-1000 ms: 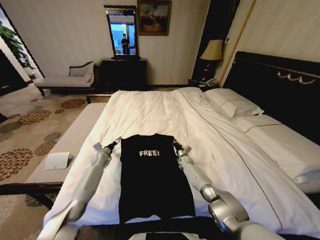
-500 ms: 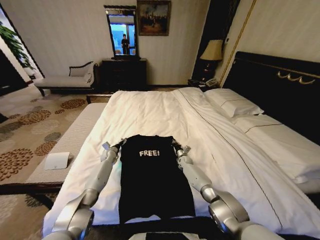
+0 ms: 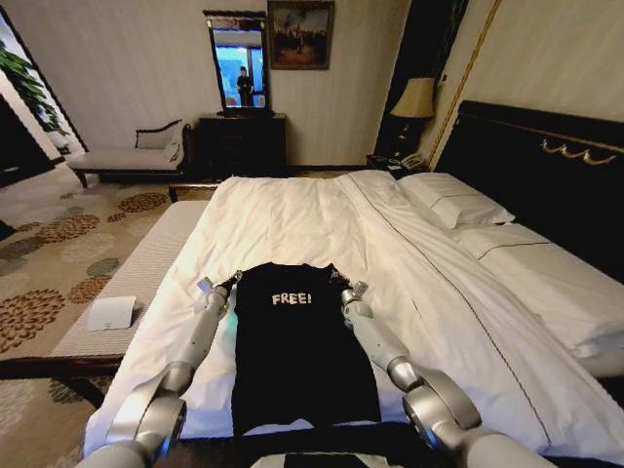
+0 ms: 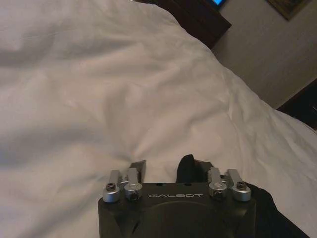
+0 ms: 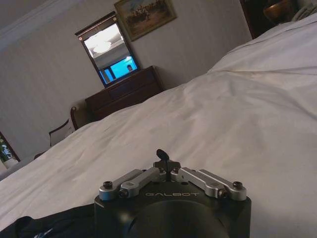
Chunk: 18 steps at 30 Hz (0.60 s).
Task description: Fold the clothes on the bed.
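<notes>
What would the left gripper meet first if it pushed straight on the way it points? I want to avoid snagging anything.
Probably only the bed: from the left gripper, beside the black T-shirt, bare white bedding stretches ahead. Depth is uncertain.

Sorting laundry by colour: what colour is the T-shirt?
Black T-shirt, white "FREE!" lettering; clearest in the head view.

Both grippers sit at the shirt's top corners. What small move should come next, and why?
Probably close the left gripper: its fingers stand open around the black FREE! T-shirt edge, while the right gripper looks pinched shut at its corner on the white bed.
</notes>
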Motion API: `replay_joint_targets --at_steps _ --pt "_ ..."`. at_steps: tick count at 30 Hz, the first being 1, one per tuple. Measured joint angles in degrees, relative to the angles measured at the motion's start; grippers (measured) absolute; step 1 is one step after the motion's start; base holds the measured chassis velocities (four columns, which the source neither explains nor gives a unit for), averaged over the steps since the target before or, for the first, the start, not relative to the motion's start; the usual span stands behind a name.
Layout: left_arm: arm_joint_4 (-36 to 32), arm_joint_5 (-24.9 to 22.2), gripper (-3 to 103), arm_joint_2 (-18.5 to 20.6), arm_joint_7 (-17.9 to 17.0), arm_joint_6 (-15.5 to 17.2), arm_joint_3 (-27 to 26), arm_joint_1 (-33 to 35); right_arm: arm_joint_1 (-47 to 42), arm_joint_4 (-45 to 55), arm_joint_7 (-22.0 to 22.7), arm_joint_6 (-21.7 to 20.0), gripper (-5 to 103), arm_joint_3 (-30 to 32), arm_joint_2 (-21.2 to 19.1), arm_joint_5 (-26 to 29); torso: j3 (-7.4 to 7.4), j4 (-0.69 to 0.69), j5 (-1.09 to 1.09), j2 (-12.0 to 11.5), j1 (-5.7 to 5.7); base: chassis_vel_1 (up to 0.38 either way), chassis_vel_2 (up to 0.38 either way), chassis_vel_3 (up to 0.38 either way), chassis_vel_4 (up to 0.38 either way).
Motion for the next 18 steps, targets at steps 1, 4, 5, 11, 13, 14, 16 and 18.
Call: replay_joint_targets --at_steps 1,4,5,11,13,14,16,18 --pt "0.3 0.2 52 -0.2 0.0 0.0 0.0 -0.2 0.0 0.0 -0.1 0.0 0 -0.1 0.0 -0.1 0.0 0.0 0.0 0.0 0.0 0.0 0.0 0.0 0.0" --pt "0.6 0.5 42 -0.4 0.1 0.0 0.0 -0.6 0.1 0.0 -0.1 0.1 0 -0.1 0.1 -0.3 0.0 0.0 0.0 0.0 0.0 0.0 0.0 0.0 0.0" --pt "0.7 0.7 42 -0.5 0.1 0.0 0.0 -0.7 0.2 0.0 -0.2 0.1 0 -0.1 0.2 -0.3 0.0 0.0 0.0 0.0 0.0 0.0 0.0 0.0 0.0" --pt "1.3 1.6 15 -0.9 0.1 0.0 0.2 -1.2 0.3 -0.1 -0.3 0.2 0 -0.3 0.5 -0.8 0.0 0.0 0.0 0.0 0.0 0.0 0.0 0.0 0.0" --pt "1.3 1.9 10 -1.0 0.1 0.0 0.2 -1.3 0.3 -0.1 -0.3 0.2 0 -0.4 0.5 -0.9 0.0 0.0 0.0 0.0 0.0 0.0 0.0 0.0 0.0" --pt "1.3 1.9 4 -1.0 0.1 0.0 0.2 -1.3 0.4 -0.2 -0.3 0.2 0 -0.4 0.5 -0.9 0.0 0.0 0.0 0.0 0.0 0.0 0.0 0.0 0.0" --pt "1.3 1.9 1 -0.9 0.1 0.1 0.2 -1.3 0.4 -0.2 -0.4 0.3 0 -0.4 0.5 -1.0 0.0 0.0 0.0 0.0 0.0 0.0 0.0 0.0 0.0" --pt "0.8 1.9 1 -0.6 0.2 0.1 0.2 -1.3 0.5 -0.2 -0.4 0.3 0 -0.3 0.5 -1.0 0.0 -0.01 0.0 0.0 0.0 0.0 0.0 0.0 0.0"
